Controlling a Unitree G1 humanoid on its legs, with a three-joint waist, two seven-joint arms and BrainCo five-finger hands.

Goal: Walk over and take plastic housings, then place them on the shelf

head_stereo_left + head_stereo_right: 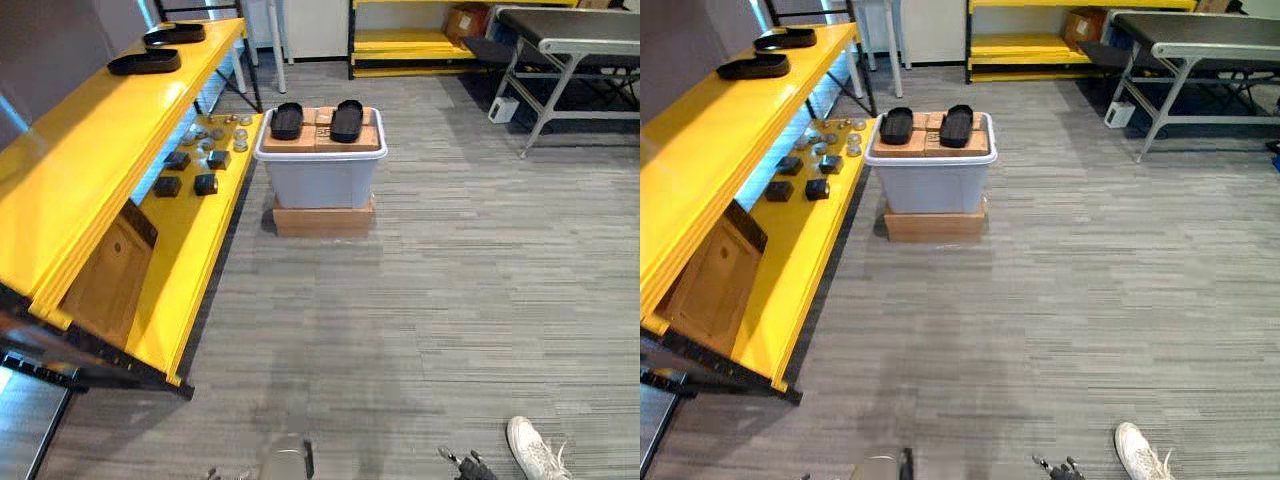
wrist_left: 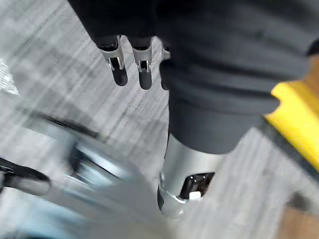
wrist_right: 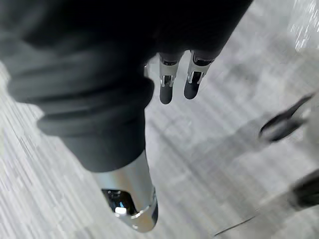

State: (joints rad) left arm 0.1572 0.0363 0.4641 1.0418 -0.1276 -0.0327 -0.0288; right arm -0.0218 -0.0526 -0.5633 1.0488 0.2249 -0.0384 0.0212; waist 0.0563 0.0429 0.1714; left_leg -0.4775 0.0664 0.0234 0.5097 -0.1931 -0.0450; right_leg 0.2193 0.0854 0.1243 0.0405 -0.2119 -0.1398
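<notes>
Two black plastic housings (image 1: pixel 287 121) (image 1: pixel 347 120) lie side by side on brown boxes inside a grey bin (image 1: pixel 320 180) in the middle of the room, ahead of me. The long yellow shelf (image 1: pixel 90 150) runs along my left. Two more black housings (image 1: pixel 145 63) (image 1: pixel 175 34) rest on its top board at the far end. My left hand (image 2: pixel 118 69) hangs over the grey carpet with straight fingers and nothing in it. My right hand (image 3: pixel 167 87) likewise hangs over the carpet, fingers relaxed and empty. Both hands are far from the bin.
The bin stands on a flat cardboard box (image 1: pixel 322 220). The shelf's lower board (image 1: pixel 190 260) carries small black blocks, round parts and a brown cardboard box (image 1: pixel 105 270). A grey table (image 1: pixel 580 35) and another yellow rack (image 1: pixel 410 45) stand at the back. A person's white shoe (image 1: pixel 535 450) is near right.
</notes>
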